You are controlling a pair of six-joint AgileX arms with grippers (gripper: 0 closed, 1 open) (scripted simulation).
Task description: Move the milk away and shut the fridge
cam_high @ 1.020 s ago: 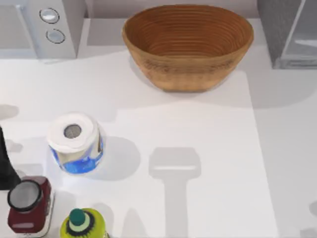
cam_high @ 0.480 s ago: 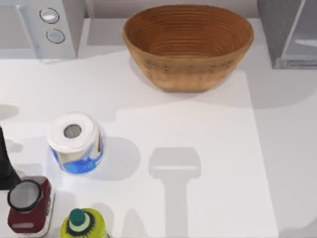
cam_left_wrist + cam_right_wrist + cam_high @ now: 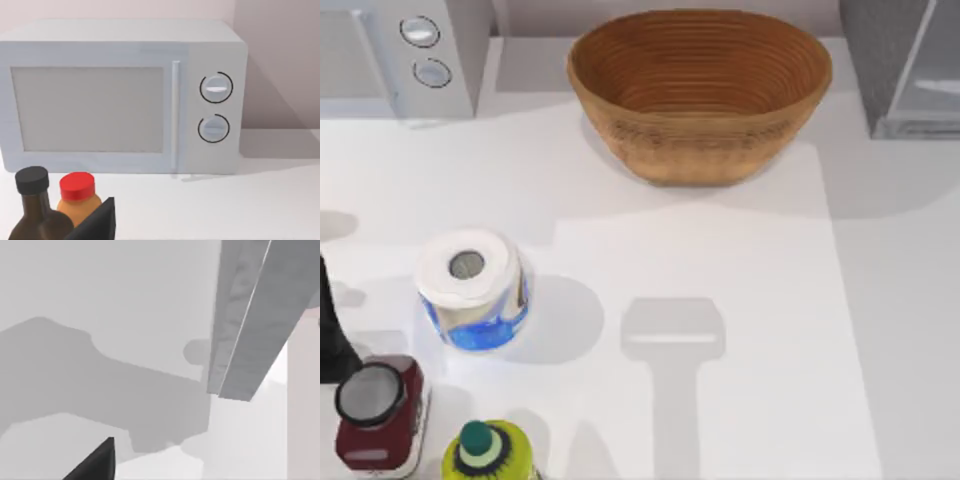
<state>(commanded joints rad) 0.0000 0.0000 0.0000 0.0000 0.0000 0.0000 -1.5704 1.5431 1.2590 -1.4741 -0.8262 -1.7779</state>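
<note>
The fridge (image 3: 910,65) stands at the table's (image 3: 740,300) far right corner, right of the wicker basket (image 3: 700,90); its pale door panel (image 3: 250,325) appears in the right wrist view. Left of the basket: microwave (image 3: 400,55). Nearer, to its left: paper roll (image 3: 472,288). Finger state of both grippers: cannot tell.

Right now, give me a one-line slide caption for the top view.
Wicker basket at the back, fridge in the right corner, paper roll and bottles at the left.

Far left: microwave (image 3: 400,55). Far centre: basket (image 3: 700,90). Far right: fridge (image 3: 905,65). Near left: paper roll (image 3: 472,288), with jar (image 3: 378,412) and bottle (image 3: 488,455) nearer still.
</note>
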